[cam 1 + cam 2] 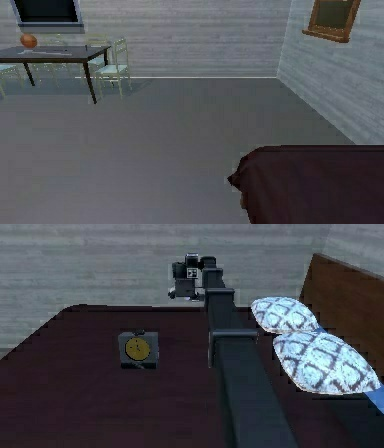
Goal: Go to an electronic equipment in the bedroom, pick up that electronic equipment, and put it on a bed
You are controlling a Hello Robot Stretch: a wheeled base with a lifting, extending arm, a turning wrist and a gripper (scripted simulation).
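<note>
1. The gripper (183, 286) is hanging at the arm's (232, 354) far end, near the bed's (70, 394) far edge. I cannot tell how its fingers are set or whether it is holding anything.
2. A small square clock (138, 349) with a round yellow face, likely the task's device, is standing upright on the cover. It is standing apart from the gripper, nearer the bed's near edge.
3. The maroon cover is looking smooth, and two plump checked pillows (285, 316) are resting by the dark headboard (345, 284).
</note>
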